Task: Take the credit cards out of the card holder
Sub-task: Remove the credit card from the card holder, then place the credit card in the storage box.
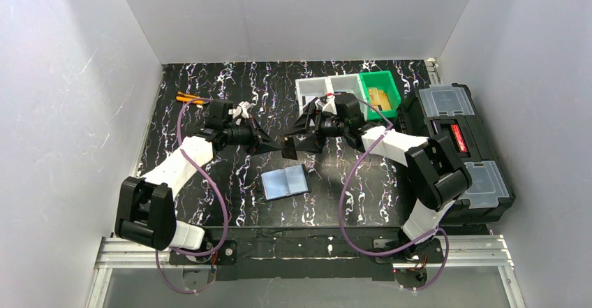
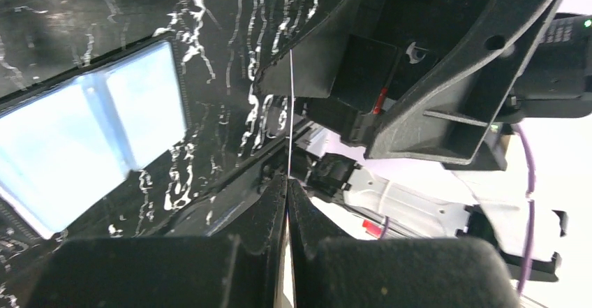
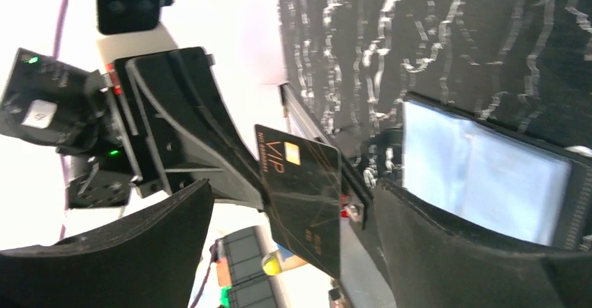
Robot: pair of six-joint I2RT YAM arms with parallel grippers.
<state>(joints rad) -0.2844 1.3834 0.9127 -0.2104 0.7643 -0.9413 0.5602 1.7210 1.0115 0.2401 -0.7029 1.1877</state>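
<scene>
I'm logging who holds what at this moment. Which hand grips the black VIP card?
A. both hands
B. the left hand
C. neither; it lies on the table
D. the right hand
B: the left hand is shut on the card, while the fingers of the right hand stand wide apart on either side of it, clear of it.

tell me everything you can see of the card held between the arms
The card is thin, flat, rectangular, dark and glossy like plastic, with gold VIP lettering, a gold chip and fine gold lines. It is held off the table, one end pinched by the shut left fingers. The open right fingers flank it without touching.
</scene>
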